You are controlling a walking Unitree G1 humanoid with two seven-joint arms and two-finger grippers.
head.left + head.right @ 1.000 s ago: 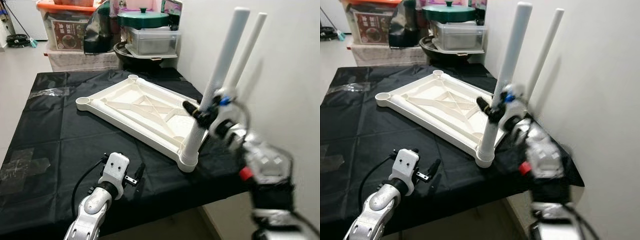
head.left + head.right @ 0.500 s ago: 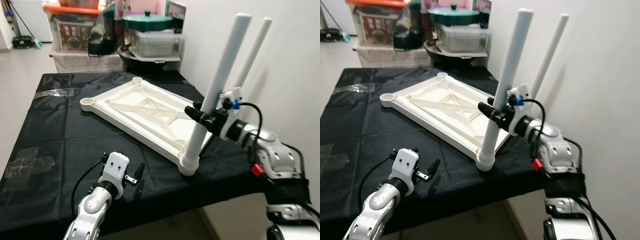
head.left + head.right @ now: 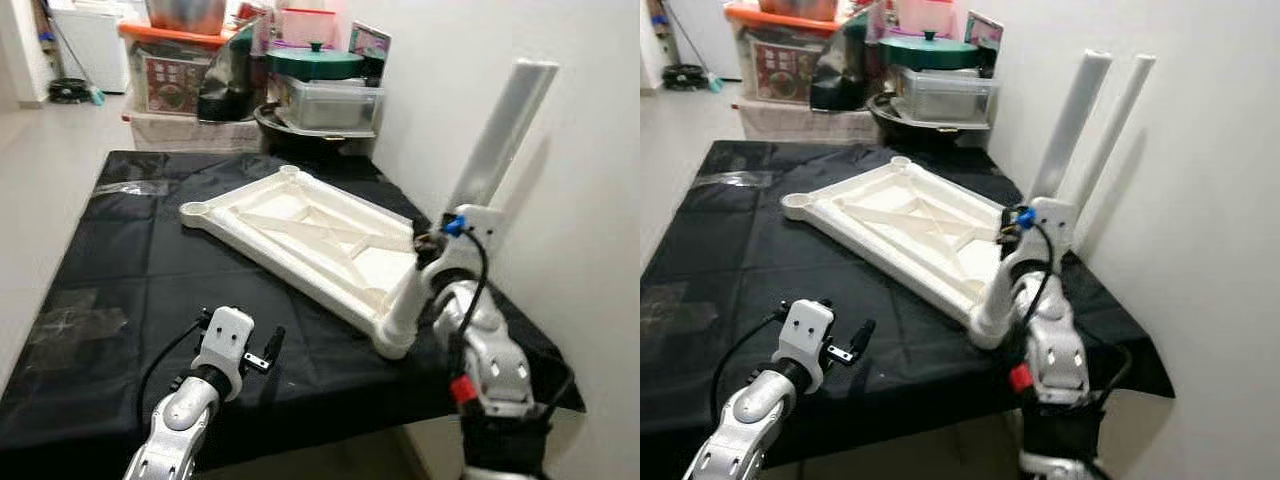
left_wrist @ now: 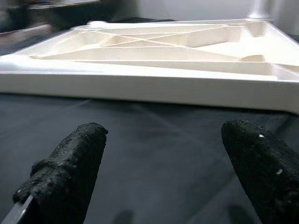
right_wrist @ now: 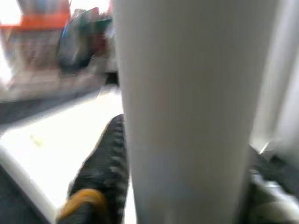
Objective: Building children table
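Since earlier, right gripper [image 3: 1012, 232] has tilted the leg [image 3: 1035, 205] rightward, pinching it; left gripper [image 4: 163, 158] spread above bench [image 3: 120, 260]; seating leg in tabletop [image 3: 300, 225] socket; next, press upright.

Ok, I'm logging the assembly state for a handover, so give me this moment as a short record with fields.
work surface: table under a black cloth
tabletop part: white plastic tabletop lying underside up, ribs showing
leg: white plastic tube leg standing tilted in the near right corner socket
right tool: closed on the leg, low on the tube
left tool: open, low over the cloth, facing the tabletop's edge, holding nothing
background: storage boxes and a green-lidded pot behind the table
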